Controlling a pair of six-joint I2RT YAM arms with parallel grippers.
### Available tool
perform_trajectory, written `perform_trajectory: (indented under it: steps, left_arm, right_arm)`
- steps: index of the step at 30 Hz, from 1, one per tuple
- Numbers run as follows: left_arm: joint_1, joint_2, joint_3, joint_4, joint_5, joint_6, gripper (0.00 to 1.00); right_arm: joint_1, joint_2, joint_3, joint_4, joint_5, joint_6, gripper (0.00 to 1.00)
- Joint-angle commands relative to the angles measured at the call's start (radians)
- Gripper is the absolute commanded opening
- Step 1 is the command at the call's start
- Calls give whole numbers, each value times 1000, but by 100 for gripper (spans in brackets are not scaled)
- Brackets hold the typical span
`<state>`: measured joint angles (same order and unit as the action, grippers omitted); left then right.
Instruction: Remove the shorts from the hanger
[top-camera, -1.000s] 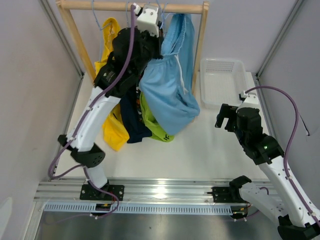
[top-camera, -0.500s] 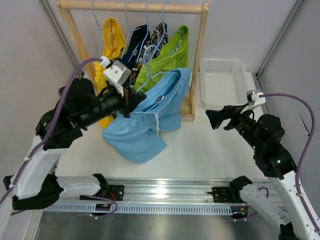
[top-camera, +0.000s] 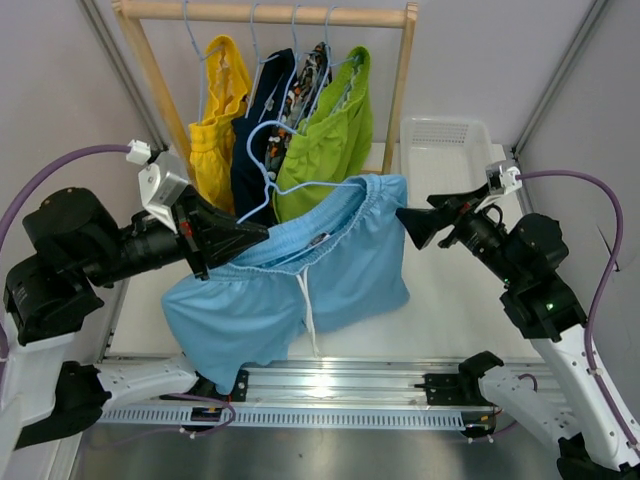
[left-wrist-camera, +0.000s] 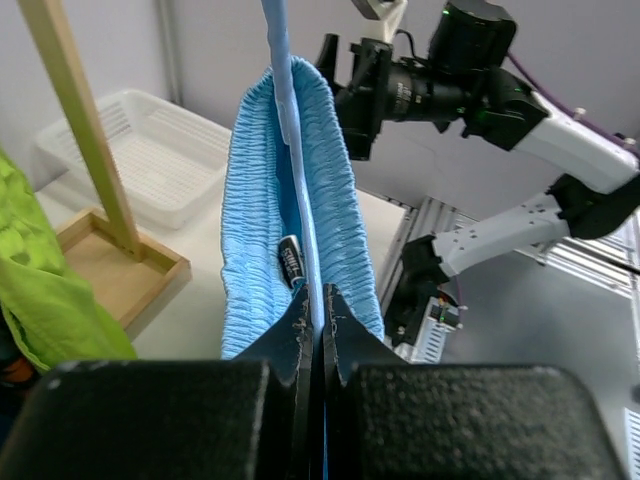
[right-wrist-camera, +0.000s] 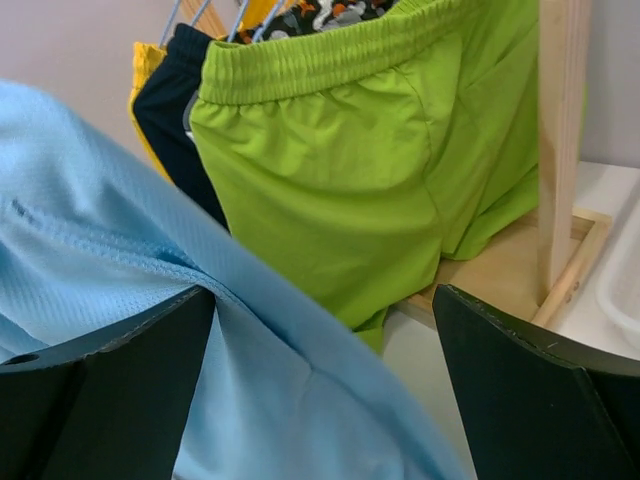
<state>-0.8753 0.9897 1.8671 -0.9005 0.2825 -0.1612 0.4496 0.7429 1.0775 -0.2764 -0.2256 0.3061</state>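
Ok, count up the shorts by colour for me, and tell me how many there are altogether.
Yellow shorts: 1
Navy shorts: 1
Orange, black and white patterned shorts: 1
Lime green shorts: 1
Light blue shorts: 1
Total: 5

The light blue shorts (top-camera: 340, 270) carry a white drawstring (top-camera: 308, 310) and sit on a pale blue hanger (left-wrist-camera: 283, 90). At twelve o'clock in the top view, a tan wooden rack (top-camera: 150, 9) holds yellow shorts (top-camera: 215, 140), navy shorts (top-camera: 250, 160), patterned shorts (top-camera: 310, 70) in orange, black and white, and lime green shorts (top-camera: 335, 140). The basket (top-camera: 445, 170) at two o'clock is white. The left arm (top-camera: 70, 250) and right arm (top-camera: 540, 270) are black and white.
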Motion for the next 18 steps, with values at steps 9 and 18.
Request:
perform_trajectory:
  steps: [9,18]
  left_arm:
    - [-7,-63,-114,161,83,-61,0]
    - [-7,-72,-137,180,69,-63,0]
  right_arm:
    - [87,53,-42,244,-41,94,96]
    - [143,78,-105,387,-144,114,0]
